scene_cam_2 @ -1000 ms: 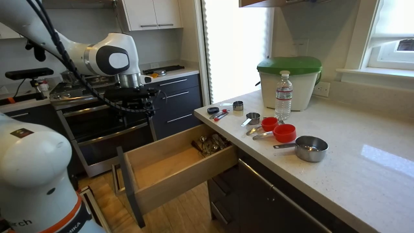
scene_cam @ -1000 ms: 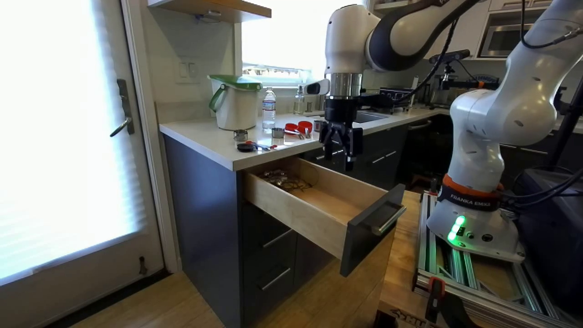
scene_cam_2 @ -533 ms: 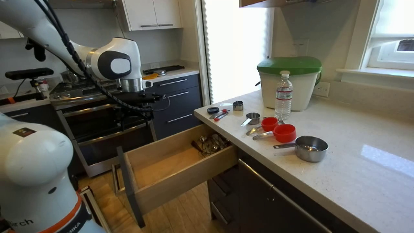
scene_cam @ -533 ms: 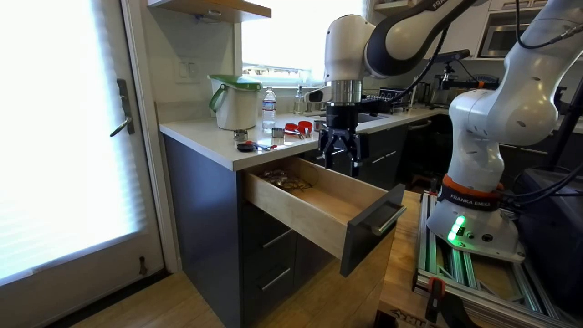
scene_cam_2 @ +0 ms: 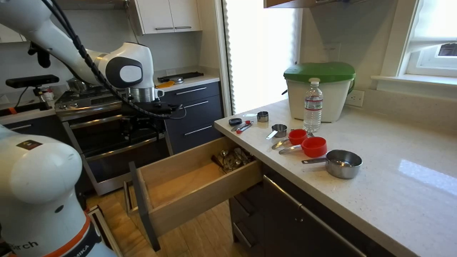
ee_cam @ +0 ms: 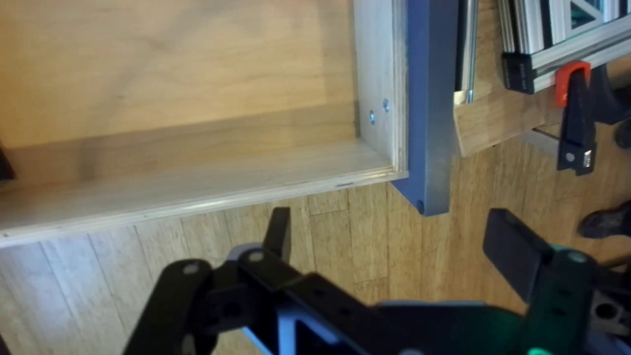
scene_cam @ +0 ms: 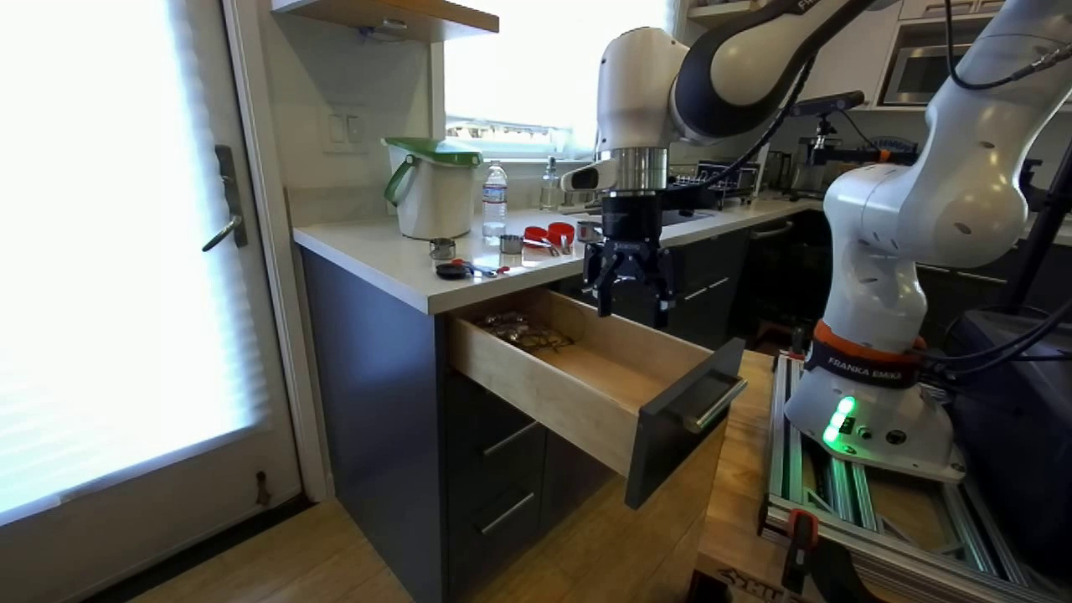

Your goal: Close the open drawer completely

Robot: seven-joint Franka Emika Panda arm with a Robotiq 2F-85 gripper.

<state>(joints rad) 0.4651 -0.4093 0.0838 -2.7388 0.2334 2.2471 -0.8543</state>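
The drawer is pulled far out of the cabinet in both exterior views, its dark grey front with bar handle facing the robot base and its light wooden box open on top. My gripper points down above the drawer's level, apart from it. It also hangs there in an exterior view, where its dark fingers blend into the oven. In the wrist view the gripper is wide open and empty. The drawer front's end and one wooden side show just past the fingertips, with floor between the fingers.
Metal utensils lie in the drawer's rear. The white counter above holds measuring cups, a bottle and a green-lidded bin. The robot base stands on a wooden table beyond the drawer front. Closed drawers sit below.
The arm has come down a little, mostly in the first half second. The gripper has turned, so both fingers now show spread apart in an exterior view. The drawer has not moved.
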